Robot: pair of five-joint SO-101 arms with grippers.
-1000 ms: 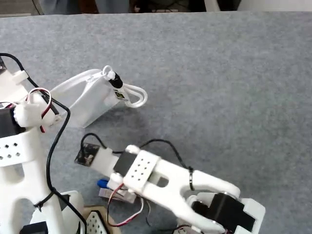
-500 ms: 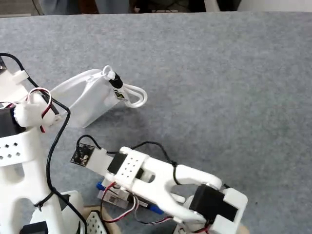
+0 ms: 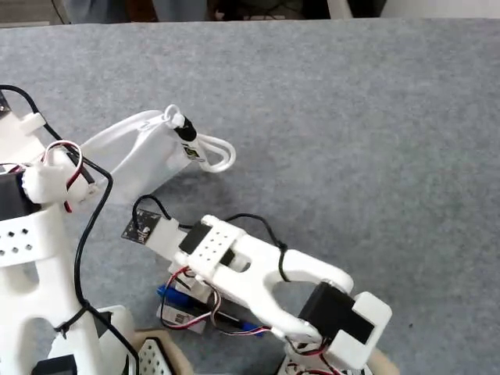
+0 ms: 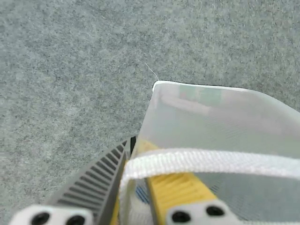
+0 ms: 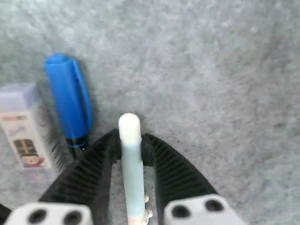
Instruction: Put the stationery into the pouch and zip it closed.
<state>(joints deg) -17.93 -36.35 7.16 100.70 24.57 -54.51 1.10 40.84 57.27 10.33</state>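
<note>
The white translucent pouch (image 3: pixel 144 160) lies at the table's left, with a black-capped marker (image 3: pixel 186 131) poking out of its far end. My left gripper (image 4: pixel 137 149) is shut on the pouch's white zipper edge (image 4: pixel 211 161), one finger inside and one outside. The left arm (image 3: pixel 43 187) stands at the pouch's near left end. My right gripper (image 5: pixel 130 138) is shut on a pale, round-tipped pen (image 5: pixel 131 154) just above the carpet. Beside it lie a blue pen (image 5: pixel 68 105) and a boxed eraser (image 5: pixel 26 133). Both also lie under the right arm (image 3: pixel 223 254).
Grey carpet covers the table, with wide free room to the right and at the back. A white cord loop (image 3: pixel 223 152) trails from the pouch's far end. Cables hang from both arms near the front edge.
The right arm has swung and its wrist has shifted a little toward the pouch. The blue pen under it shows more. The left arm and the pouch have not moved.
</note>
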